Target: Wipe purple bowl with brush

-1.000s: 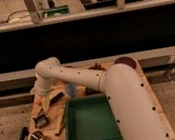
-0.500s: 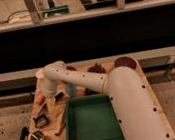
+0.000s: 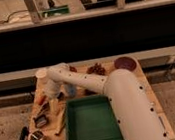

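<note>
The purple bowl (image 3: 126,62) stands at the table's back right corner, far from the gripper. The brush lies at the left of the table, its dark rectangular head (image 3: 40,121) with a paler middle near the front left; its handle is hard to trace. My arm reaches over the table from the lower right, bends at the back left and points down. My gripper (image 3: 53,102) hangs low over the left part of the table, just up and right of the brush head and beside an orange carrot-like thing (image 3: 41,98).
A green tray (image 3: 72,133) fills the table's middle front. A banana-like thing lies by its left edge. A small round bowl (image 3: 39,139) sits front left. A white cup (image 3: 41,73) and a brown cluster (image 3: 97,69) stand at the back.
The arm's bend and the gripper have shifted a little to the right and down over the table's left part. The objects on the table have not moved.
</note>
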Controlling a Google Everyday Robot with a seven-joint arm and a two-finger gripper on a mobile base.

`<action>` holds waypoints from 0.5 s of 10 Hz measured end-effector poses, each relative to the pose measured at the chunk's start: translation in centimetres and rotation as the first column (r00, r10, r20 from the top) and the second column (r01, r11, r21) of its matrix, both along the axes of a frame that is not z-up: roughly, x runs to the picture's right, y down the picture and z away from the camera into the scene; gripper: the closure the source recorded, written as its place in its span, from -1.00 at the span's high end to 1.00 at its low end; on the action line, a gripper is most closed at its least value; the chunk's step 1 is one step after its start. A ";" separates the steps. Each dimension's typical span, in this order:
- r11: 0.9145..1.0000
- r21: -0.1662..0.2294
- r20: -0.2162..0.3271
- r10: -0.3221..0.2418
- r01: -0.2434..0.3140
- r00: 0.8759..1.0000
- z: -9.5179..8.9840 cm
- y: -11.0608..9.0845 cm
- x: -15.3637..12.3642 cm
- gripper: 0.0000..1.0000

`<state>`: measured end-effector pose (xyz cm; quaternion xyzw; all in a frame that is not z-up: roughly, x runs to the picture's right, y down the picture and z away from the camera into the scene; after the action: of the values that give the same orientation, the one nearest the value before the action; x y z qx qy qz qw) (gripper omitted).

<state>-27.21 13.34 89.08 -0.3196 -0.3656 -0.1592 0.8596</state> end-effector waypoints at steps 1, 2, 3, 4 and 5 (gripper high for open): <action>1.000 -0.015 -0.011 0.004 -0.004 1.000 0.5 0.4 0.2 0.60; 1.000 -0.027 -0.019 0.003 -0.004 1.000 0.9 0.7 0.4 0.60; 0.999 -0.039 -0.028 0.006 -0.007 1.000 1.1 0.9 0.6 0.60; 0.999 -0.043 -0.029 0.003 -0.004 1.000 1.1 0.9 0.6 0.60; 0.999 -0.043 -0.029 0.003 -0.004 1.000 1.1 0.9 0.6 0.60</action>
<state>-26.56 14.28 90.22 -0.3397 -0.3569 -0.1450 0.8580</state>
